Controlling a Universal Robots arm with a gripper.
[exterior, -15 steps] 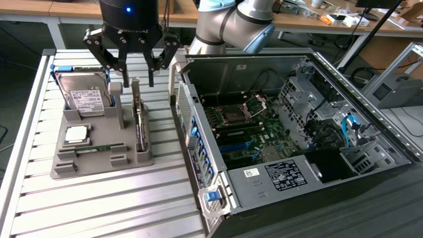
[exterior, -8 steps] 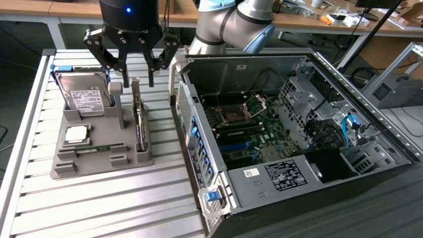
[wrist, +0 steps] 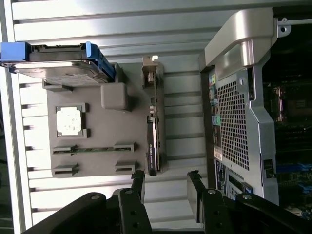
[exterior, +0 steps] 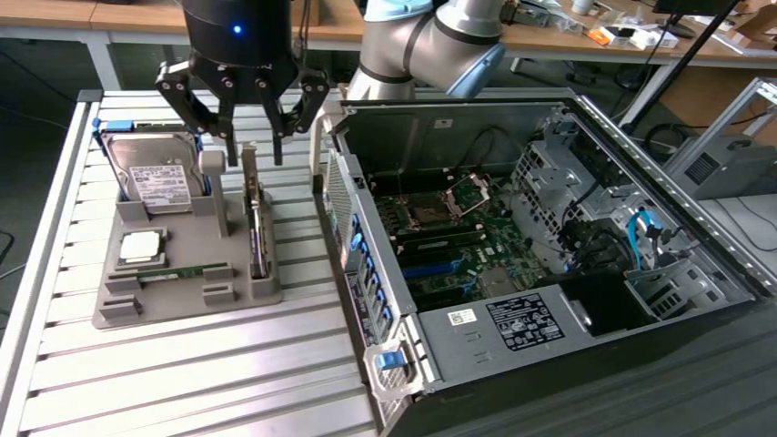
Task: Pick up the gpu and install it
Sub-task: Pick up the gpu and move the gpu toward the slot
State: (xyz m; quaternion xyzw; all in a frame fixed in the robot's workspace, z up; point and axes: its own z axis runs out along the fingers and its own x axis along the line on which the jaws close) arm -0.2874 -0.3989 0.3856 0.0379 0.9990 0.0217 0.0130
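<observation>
Gripper (exterior: pixel 255 157), jaws apart, hangs above the edge-on gpu (exterior: pixel 257 228), apparently not touching

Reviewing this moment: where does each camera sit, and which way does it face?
Exterior view: sits high off the arm, looking down over the slatted table at the gray tray, the gpu standing edge-on in it, and the computer case; the arm and open tool show above the gpu.
Wrist view: sits on the wrist, looking down past the tool onto the tray, gpu and case.
Shared: tray, gpu, hard drive, case, tool.
</observation>
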